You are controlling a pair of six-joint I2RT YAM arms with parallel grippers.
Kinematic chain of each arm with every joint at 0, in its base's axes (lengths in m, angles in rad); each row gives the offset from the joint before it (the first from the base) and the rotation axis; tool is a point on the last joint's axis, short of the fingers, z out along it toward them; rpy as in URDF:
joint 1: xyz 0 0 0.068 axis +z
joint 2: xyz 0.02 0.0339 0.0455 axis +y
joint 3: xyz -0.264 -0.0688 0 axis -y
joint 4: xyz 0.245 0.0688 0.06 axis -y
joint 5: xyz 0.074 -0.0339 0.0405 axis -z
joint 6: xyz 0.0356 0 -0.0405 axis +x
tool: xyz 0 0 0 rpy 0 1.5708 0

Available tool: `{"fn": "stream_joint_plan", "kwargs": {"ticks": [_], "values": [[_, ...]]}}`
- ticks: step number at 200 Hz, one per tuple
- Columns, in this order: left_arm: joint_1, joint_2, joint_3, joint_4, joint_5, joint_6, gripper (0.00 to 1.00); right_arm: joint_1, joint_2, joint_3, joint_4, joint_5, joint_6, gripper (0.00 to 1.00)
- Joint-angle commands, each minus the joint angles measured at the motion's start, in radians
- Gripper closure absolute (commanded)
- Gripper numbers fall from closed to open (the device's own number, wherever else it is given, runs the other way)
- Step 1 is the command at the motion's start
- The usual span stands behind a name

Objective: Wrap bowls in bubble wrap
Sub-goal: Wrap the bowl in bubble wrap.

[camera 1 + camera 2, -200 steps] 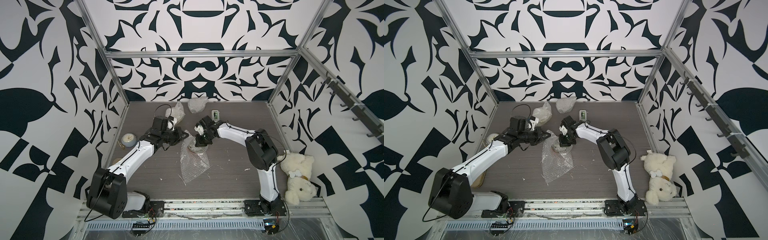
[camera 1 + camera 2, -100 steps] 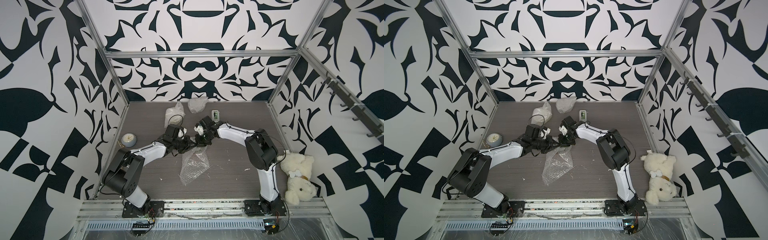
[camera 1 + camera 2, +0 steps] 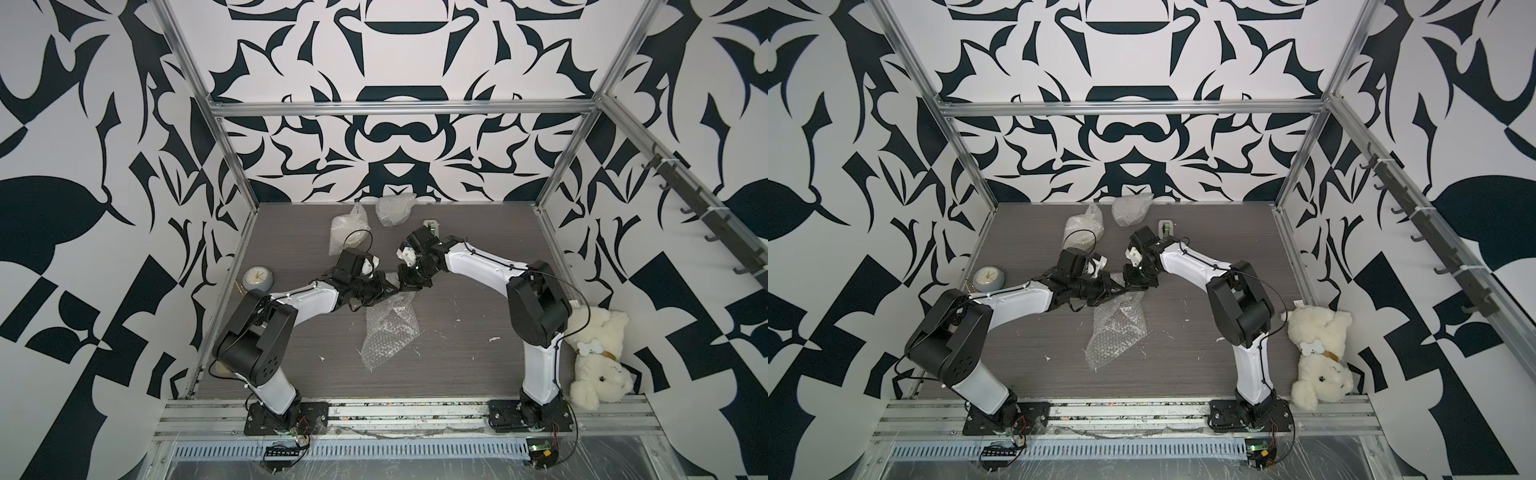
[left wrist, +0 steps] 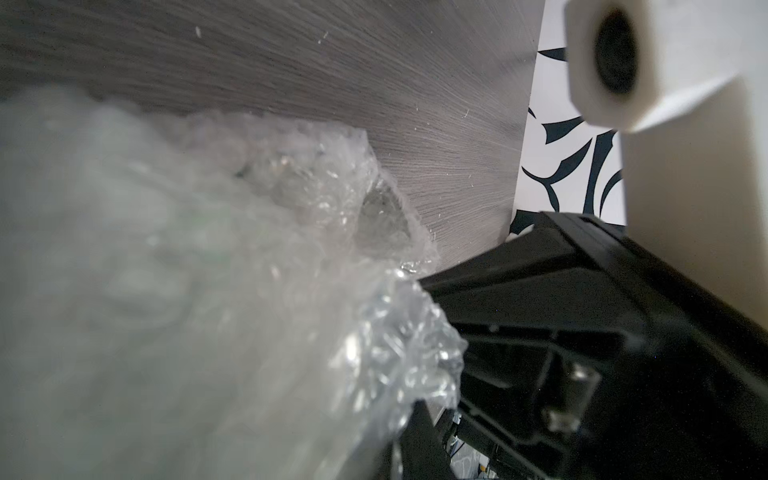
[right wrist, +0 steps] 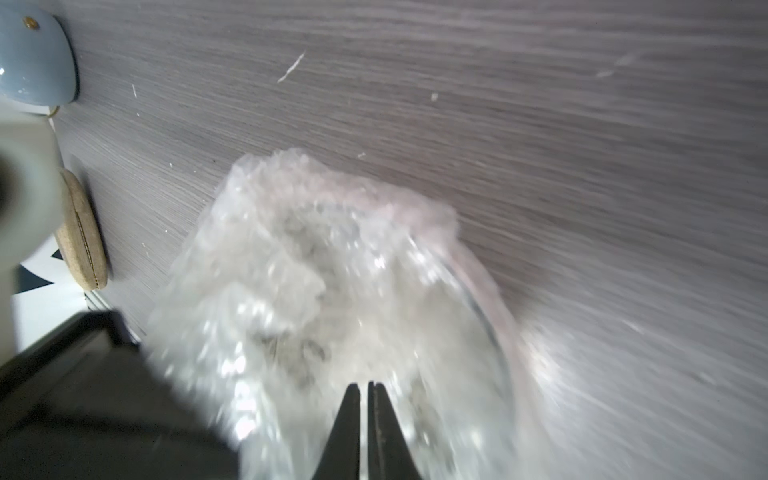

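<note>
A clear sheet of bubble wrap [image 3: 390, 328] lies crumpled in the middle of the table, its far end bunched up where both grippers meet. My left gripper [image 3: 386, 287] is shut on that bunched end, and the film [image 4: 249, 311] drapes over its jaw in the left wrist view. My right gripper [image 5: 368, 388] points down onto the wrap [image 5: 316, 266], its fingers almost together with a hair-thin slit. A bowl [image 5: 486, 303] shows only dimly through the film as a curved rim with dark marks. In the top views the grippers hide it.
Two stuffed bundles of bubble wrap [image 3: 349, 227] [image 3: 395, 210] sit by the back wall, with a small tape dispenser [image 3: 432, 226] beside them. A pale blue clock [image 3: 257, 278] stands at the left edge. A teddy bear [image 3: 598, 357] lies at the right edge.
My left arm has folded back and its gripper has swung right, to the far end of the sheet beside the right gripper. The bowl that showed there is now covered.
</note>
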Motion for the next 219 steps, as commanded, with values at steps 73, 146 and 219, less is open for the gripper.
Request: {"fn": "stream_joint_plan", "kwargs": {"ticks": [73,146,219], "values": [[-0.062,0.069,0.062,-0.11,-0.029,0.07,0.92,-0.014,0.011,0.152,-0.018,-0.018,-0.024,0.9],[-0.062,0.074,0.076,-0.133,-0.051,0.079,0.75,0.007,0.121,0.096,-0.051,-0.003,-0.056,0.91],[-0.022,-0.068,0.115,-0.427,-0.342,0.141,0.42,0.005,0.174,0.134,-0.104,0.058,-0.155,0.91]]}}
